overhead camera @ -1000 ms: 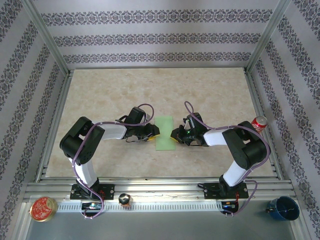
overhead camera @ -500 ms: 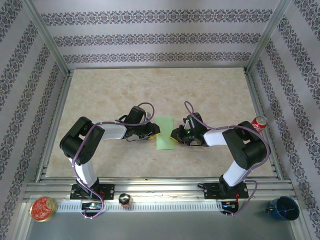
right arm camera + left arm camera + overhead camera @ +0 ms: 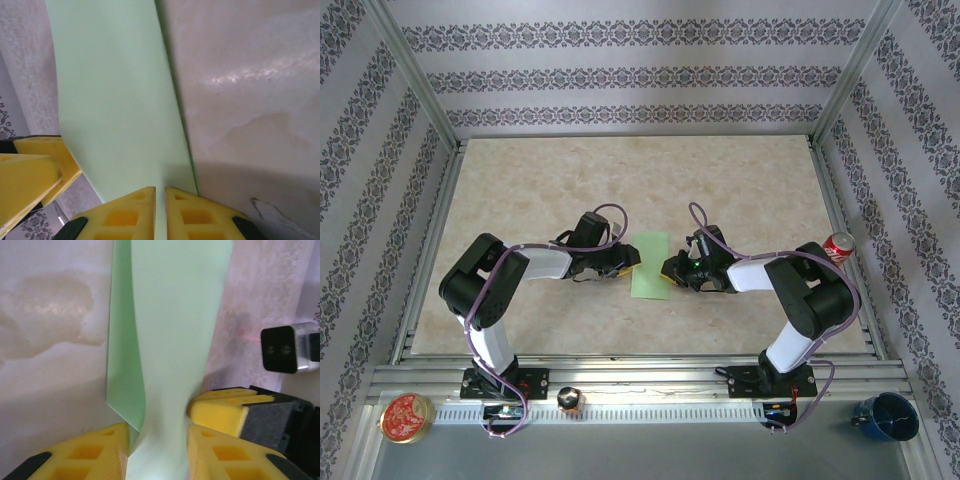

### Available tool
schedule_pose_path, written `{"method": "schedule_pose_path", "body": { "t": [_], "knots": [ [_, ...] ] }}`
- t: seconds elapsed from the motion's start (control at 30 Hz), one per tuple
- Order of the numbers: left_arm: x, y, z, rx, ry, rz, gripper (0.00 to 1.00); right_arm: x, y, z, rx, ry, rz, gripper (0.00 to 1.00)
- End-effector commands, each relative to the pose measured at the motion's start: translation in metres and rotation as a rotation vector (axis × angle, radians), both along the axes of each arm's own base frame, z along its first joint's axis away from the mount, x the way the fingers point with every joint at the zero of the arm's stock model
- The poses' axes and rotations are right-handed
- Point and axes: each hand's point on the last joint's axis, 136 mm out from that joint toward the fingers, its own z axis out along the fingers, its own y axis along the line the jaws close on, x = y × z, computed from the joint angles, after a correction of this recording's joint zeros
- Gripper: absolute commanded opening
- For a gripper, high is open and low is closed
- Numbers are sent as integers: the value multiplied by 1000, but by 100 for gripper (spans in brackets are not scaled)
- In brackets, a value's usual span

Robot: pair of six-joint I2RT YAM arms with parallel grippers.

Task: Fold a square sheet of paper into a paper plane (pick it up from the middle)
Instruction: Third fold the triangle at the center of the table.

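You are keeping the right gripper over the sheet of paper - its jaws are slightly apart near the edge, likely anchoring the fold. Your left gripper is standing partly open - the lifted flap is running loosely between its jaws, seemingly waiting for a fresh pinch.

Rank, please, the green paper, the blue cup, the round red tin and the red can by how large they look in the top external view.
1. Green paper, blue cup and round red tin: too alike to rank.
2. Red can: clearly smallest.
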Motion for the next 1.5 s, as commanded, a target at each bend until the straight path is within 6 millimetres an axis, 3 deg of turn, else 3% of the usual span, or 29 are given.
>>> {"method": "schedule_pose_path", "body": {
  "t": [0.0,0.4,0.9,1.1,1.27,1.37,1.47],
  "knots": [
    [14,-1,11,-52,-61,9,37,-16,-1,-25,-44,73,6,16],
    [13,-2,7,-78,-32,16,36,-15,1,-24,-37,71,9,16],
    [8,3,0,-62,7,36,11,-12,5,-15,-17,45,28,18],
    [7,9,3,-52,2,66,2,-5,12,9,5,-44,91,23],
    [3,23,8,-23,-5,145,0,2,13,47,-6,-220,143,30],
    [0,30,10,-5,7,188,0,2,6,63,-111,-344,159,33],
    [-1,39,12,7,13,250,0,-5,6,75,-324,-584,237,36]
  ]
}}
